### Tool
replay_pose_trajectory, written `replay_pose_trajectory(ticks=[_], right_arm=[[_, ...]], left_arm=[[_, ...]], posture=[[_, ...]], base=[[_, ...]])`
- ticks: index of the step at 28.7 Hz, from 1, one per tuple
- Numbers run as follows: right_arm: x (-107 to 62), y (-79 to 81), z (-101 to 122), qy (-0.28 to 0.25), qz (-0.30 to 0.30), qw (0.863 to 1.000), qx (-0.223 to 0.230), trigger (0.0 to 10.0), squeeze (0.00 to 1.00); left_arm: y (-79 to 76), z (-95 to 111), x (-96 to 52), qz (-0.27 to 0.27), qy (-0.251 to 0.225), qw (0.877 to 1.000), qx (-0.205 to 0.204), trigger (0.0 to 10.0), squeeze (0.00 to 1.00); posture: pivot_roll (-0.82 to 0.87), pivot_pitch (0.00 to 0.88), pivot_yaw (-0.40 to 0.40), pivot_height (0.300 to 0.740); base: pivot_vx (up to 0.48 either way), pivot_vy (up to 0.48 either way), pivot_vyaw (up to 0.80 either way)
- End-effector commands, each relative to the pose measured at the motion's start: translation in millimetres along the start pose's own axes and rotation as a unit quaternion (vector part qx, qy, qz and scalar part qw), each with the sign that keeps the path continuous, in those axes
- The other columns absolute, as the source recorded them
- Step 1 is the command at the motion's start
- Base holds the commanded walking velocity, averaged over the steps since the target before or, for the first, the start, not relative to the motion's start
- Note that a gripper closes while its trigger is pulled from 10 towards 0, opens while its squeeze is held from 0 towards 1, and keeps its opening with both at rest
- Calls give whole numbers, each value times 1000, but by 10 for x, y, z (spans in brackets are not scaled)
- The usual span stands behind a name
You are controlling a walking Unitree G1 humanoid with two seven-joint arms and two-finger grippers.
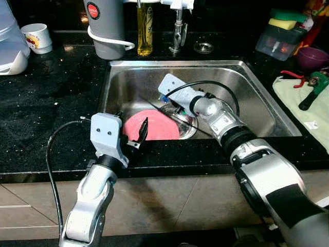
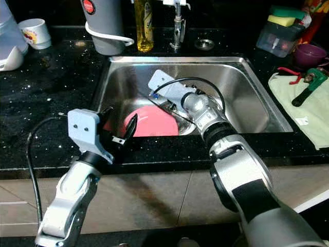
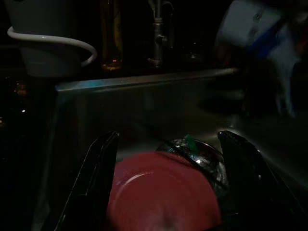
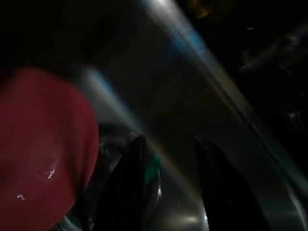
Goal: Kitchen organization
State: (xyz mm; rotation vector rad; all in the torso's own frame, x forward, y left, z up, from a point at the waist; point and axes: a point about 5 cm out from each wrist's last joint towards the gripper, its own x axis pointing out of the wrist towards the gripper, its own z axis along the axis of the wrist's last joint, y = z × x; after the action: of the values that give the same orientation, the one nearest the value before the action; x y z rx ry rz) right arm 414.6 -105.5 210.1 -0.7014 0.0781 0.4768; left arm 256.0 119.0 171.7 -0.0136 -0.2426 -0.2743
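A pink plate (image 1: 157, 128) stands leaning in the steel sink (image 1: 257, 98), near its front left, partly over the drain strainer (image 1: 186, 122). My left gripper (image 1: 131, 125) hovers open over the sink's front edge, its fingers either side of the plate's near rim (image 3: 159, 202). My right arm (image 1: 218, 116) reaches down into the sink. Its gripper (image 4: 169, 142) is open just above the drain, beside the plate (image 4: 38, 144), with nothing held. A small green scrap (image 4: 153, 168) sits in the strainer by one finger.
Behind the sink stand a grey jug (image 1: 105, 25), a yellow soap bottle (image 1: 145, 28) and the tap (image 1: 177, 31). A white mug (image 1: 37, 37) is at the back left. At the right are a sponge box (image 1: 280, 36), a purple bowl (image 1: 311, 56) and a cloth with tools (image 1: 303, 98).
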Motion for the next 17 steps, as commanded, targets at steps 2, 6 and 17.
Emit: replay_pose_trajectory(ticks=[2,6,17], right_arm=[[-63,-193,174,-79,0,993,85,10000,0],[-160,-273,284,-176,40,968,171,10000,0],[-637,-58,155,-351,171,861,327,10000,0]], left_arm=[[30,-110,-40,5,34,999,3,10000,0],[27,-107,-28,1,33,999,1,10000,0],[42,-80,3,-3,29,1000,5,10000,0]], posture=[[66,69,-70,740],[60,67,-63,740],[52,66,-39,740]], base=[[0,0,0],[0,0,0],[0,0,0]])
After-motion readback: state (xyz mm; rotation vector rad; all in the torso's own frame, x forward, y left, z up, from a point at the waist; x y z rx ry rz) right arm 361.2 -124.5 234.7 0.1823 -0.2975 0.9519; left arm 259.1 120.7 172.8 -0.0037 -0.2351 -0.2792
